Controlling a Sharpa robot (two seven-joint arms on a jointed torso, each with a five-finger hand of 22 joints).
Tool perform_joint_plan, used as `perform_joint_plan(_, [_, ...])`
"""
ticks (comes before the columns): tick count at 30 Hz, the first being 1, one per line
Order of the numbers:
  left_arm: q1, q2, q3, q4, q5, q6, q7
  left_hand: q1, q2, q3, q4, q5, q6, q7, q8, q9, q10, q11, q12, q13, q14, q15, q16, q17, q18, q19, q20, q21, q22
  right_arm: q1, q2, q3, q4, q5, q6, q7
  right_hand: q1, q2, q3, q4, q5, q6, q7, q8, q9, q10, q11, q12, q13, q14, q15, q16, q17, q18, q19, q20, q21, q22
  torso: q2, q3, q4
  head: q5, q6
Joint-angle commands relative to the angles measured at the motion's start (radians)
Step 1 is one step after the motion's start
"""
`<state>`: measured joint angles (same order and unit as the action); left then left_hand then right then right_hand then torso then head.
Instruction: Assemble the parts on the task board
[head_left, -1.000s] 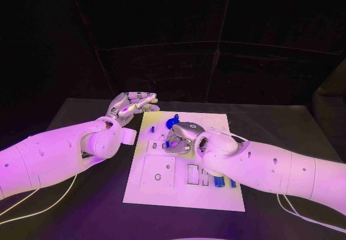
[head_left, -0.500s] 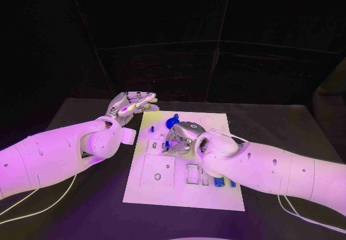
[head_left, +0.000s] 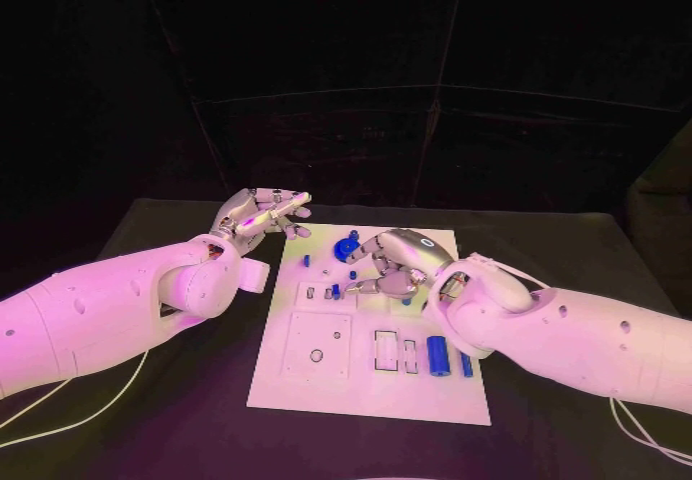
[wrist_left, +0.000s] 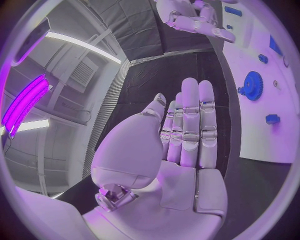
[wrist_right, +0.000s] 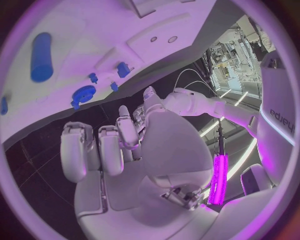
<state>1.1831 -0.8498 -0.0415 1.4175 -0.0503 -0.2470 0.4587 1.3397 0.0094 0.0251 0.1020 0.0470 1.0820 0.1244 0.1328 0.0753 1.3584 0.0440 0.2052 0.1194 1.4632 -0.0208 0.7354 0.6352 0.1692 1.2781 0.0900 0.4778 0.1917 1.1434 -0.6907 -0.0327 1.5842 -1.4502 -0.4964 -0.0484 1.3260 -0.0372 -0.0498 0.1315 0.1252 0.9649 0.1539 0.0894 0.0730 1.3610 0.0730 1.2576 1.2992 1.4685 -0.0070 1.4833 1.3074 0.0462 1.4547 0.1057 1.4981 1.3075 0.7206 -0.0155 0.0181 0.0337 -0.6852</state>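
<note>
The white task board (head_left: 325, 375) lies in the middle of the table. On it are a blue gear (head_left: 346, 248), small blue pegs (head_left: 336, 291) near the middle and a blue cylinder (head_left: 437, 355) at the near right. My right hand (head_left: 389, 265) hovers over the board just right of the gear, fingers curled in, nothing showing between them. My left hand (head_left: 264, 215) hangs beyond the board's far left corner, fingers straight and holding nothing. The left wrist view shows the flat left hand (wrist_left: 184, 135), the gear (wrist_left: 252, 85) and the board (wrist_left: 275, 145). The right wrist view shows the curled fingers (wrist_right: 109, 150), the gear (wrist_right: 83, 93) and the cylinder (wrist_right: 41, 56).
Rectangular recesses (head_left: 319, 340) and narrow slots (head_left: 385, 350) mark the board's near half. One smaller blue piece lies beside the cylinder. Black table (head_left: 159, 400) surrounds the board. My left forearm (head_left: 130, 300) lies along the board's left side.
My right hand has risen from the pegs at the board's middle and drawn back to the right, uncovering them. The left hand has hardly moved.
</note>
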Motion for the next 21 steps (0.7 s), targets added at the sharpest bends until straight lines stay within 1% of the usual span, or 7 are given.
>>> perform_joint_plan(1, [0.002,-0.008,0.001,0.009,-0.119,0.034,-0.148,-0.057,-0.013,-0.035,0.026,0.008,0.004,-0.011,0.0,0.002,0.068,-0.009,0.055,0.039,0.075,-0.021,0.3,0.295,0.013,0.044,-0.019,0.05,0.028,0.027,-0.053,0.002,0.045,0.246,0.037,0.137,0.013,0.023,-0.004,-0.005,-0.03,0.018,-0.005,0.011,0.003,0.005,-0.008,0.001,-0.001,0.06,-0.001,-0.007,0.059,-0.001,-0.008,-0.002,-0.007,0.064,-0.01,0.0031,-0.0036,0.005,-0.002])
perform_joint_plan(4, [0.006,-0.017,0.001,0.018,-0.233,0.064,-0.279,-0.091,-0.015,-0.082,0.044,-0.002,0.028,-0.022,0.024,0.018,0.095,-0.043,0.163,0.133,0.077,-0.037,0.611,0.633,0.001,0.106,-0.045,0.207,0.17,0.06,-0.122,0.001,0.084,0.348,0.056,0.145,0.035,0.035,-0.009,-0.017,0.008,0.023,-0.007,0.016,0.002,0.007,-0.011,0.003,-0.001,0.06,-0.005,-0.008,0.058,-0.001,-0.007,-0.006,-0.007,0.064,-0.019,0.0061,-0.0055,0.012,-0.01])
perform_joint_plan(5, [0.012,-0.021,0.001,0.023,-0.311,0.098,-0.366,-0.101,-0.011,-0.095,0.05,0.002,0.041,-0.033,0.04,0.028,0.095,-0.039,0.217,0.181,0.091,-0.043,0.704,0.749,-0.029,0.139,-0.047,0.366,0.365,0.079,-0.151,0.001,0.092,0.388,0.063,0.145,0.039,0.037,-0.01,-0.02,0.016,0.024,-0.007,0.017,0.001,0.007,-0.012,0.002,-0.002,0.06,-0.005,-0.009,0.057,-0.001,-0.008,-0.007,-0.007,0.064,-0.022,0.0072,-0.0069,0.014,-0.011])
perform_joint_plan(6, [0.016,-0.022,0.001,0.025,-0.366,0.132,-0.425,-0.12,0.002,-0.124,0.066,0.011,0.025,-0.039,0.056,0.044,0.047,-0.035,0.373,0.341,0.086,-0.06,0.748,0.804,-0.052,0.143,-0.045,0.485,0.493,0.09,-0.166,0.001,0.093,0.407,0.066,0.143,0.04,0.038,-0.011,-0.021,0.019,0.025,-0.008,0.017,0.001,0.007,-0.012,0.001,-0.002,0.06,-0.005,-0.01,0.055,-0.001,-0.008,-0.007,-0.008,0.062,-0.025,0.0085,-0.0081,0.015,-0.012])
perform_joint_plan(8, [0.025,-0.023,0.001,0.032,-0.476,0.188,-0.527,-0.114,0.019,-0.134,0.069,-0.004,0.015,-0.031,0.073,0.06,0.001,-0.04,0.477,0.452,0.082,-0.038,0.757,0.817,-0.051,0.125,-0.056,0.536,0.556,0.104,-0.19,0.001,0.09,0.43,0.069,0.141,0.041,0.039,-0.012,-0.022,0.021,0.026,-0.008,0.018,0.001,0.006,-0.012,0.001,-0.003,0.059,-0.006,-0.011,0.053,-0.001,-0.01,-0.007,-0.009,0.061,-0.03,0.0097,-0.0103,0.017,-0.012])
perform_joint_plan(16, [0.055,0.008,0.001,0.036,-0.789,0.29,-0.822,-0.145,0.05,-0.204,0.122,-0.003,0.012,-0.065,0.213,0.171,-0.024,-0.055,0.819,0.798,0.108,-0.057,0.835,0.936,-0.087,0.194,-0.068,0.784,0.885,0.129,-0.231,0.001,0.058,0.466,0.072,0.136,0.047,0.048,-0.022,-0.026,0.049,0.031,-0.01,0.023,0.0,0.006,-0.015,-0.003,-0.007,0.053,-0.008,-0.027,0.024,0.004,-0.022,-0.009,-0.018,0.04,-0.043,0.0158,-0.0089,0.017,-0.019])
perform_joint_plan(21, [0.069,0.04,0.001,0.022,-0.848,0.314,-0.925,-0.171,0.03,-0.24,0.142,0.0,-0.007,-0.068,0.259,0.214,-0.026,-0.062,0.867,0.848,0.108,-0.062,0.835,0.936,-0.099,0.203,-0.068,0.834,0.959,0.132,-0.229,0.001,0.034,0.474,0.079,0.138,0.041,0.048,-0.032,-0.024,0.046,0.03,-0.01,0.023,-0.001,0.006,-0.015,-0.004,-0.009,0.051,-0.008,-0.032,0.017,0.005,-0.026,-0.01,-0.021,0.033,-0.047,0.0177,-0.009,0.02,-0.027])
